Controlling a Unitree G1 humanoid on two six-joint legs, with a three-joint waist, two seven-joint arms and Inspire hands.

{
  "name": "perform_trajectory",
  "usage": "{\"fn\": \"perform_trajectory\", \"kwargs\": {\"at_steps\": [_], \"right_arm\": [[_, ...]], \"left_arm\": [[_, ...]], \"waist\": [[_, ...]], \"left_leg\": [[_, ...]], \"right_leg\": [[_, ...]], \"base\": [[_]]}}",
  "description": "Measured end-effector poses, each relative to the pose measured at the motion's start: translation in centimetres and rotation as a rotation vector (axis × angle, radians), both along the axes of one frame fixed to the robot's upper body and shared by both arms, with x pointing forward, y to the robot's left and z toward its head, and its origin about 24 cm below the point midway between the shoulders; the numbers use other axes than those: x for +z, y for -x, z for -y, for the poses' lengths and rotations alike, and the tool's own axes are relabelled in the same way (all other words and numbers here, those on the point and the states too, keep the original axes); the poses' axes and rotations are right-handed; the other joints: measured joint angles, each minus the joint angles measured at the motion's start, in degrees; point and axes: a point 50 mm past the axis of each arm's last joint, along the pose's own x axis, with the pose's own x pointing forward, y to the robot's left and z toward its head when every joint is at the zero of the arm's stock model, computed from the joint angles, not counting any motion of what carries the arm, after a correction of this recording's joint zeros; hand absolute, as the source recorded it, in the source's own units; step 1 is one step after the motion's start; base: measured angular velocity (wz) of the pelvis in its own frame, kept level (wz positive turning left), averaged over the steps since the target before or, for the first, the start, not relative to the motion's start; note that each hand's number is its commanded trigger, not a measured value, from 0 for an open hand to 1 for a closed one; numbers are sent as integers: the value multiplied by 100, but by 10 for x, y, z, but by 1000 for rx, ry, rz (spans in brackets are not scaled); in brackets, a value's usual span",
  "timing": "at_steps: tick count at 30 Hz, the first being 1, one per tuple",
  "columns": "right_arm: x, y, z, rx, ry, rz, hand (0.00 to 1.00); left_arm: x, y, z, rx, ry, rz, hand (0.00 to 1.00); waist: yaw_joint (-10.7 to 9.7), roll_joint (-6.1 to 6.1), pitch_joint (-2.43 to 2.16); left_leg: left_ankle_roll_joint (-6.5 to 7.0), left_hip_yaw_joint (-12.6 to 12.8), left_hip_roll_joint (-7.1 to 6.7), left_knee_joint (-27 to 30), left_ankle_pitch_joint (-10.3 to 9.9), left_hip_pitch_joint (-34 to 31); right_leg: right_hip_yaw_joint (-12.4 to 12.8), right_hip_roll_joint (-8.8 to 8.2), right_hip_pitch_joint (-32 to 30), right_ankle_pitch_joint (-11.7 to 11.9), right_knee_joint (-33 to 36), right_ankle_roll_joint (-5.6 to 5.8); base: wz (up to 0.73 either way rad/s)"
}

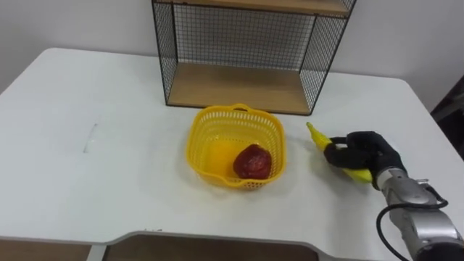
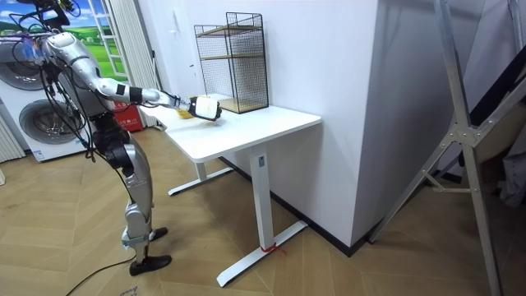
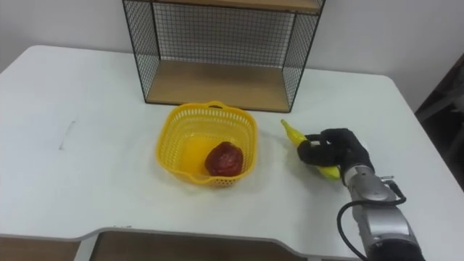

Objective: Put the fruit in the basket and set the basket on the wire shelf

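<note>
A yellow plastic basket (image 1: 203, 135) (image 3: 170, 141) stands on the white table (image 1: 109, 174), just in front of the wire shelf (image 1: 246, 51) (image 3: 221, 47) (image 2: 233, 62). A dark red fruit (image 1: 252, 162) (image 3: 224, 159) lies inside the basket. To the basket's right a yellow banana (image 1: 317, 135) (image 3: 292, 132) lies on the table, and my right hand (image 1: 366, 152) (image 3: 339, 148) has its black fingers curled round the banana's near end. In the room view I stand at the table's front edge with the right arm stretched out over it and the right hand (image 2: 205, 108) by the shelf.
The shelf has a wooden bottom board (image 1: 235, 87) and black mesh sides, open toward me. The table's left half (image 1: 72, 130) is bare white. The table's front edge (image 1: 217, 235) runs close below the basket.
</note>
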Motion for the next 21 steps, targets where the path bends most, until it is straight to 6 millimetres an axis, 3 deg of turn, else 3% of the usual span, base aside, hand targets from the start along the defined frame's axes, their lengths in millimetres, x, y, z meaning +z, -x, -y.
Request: {"fn": "perform_trajectory", "kwargs": {"at_steps": [4, 7, 13, 21], "right_arm": [[-5, 2, -7, -31, -115, 7, 100], [-6, 2, -11, -72, -204, 19, 100], [-2, 4, -24, -139, -465, 88, 100], [1, 2, -26, -206, -628, 121, 100]], "left_arm": [[-2, 9, 6, 14, 11, -24, 0], [-3, 12, 11, 22, 22, -35, 0], [-4, 12, 14, 24, 30, -33, 0], [-2, 4, 13, 12, 12, 5, 0]], "waist": [[-23, 114, -25], [-49, 147, -20], [-146, 111, 1], [-180, 100, 16]], "left_leg": [[1, -5, -3, -6, 0, 7], [-1, -5, 8, -9, 1, 32], [0, 46, 4, -6, 0, 81], [9, 76, 3, -13, -5, 94]], "right_leg": [[1, -1, 4, 0, 2, 0], [1, 4, 19, 0, 3, 0], [62, 3, 62, -1, -4, 1], [128, 22, 84, 17, -85, 16]], "base": [[0], [0], [-3], [-3]]}}
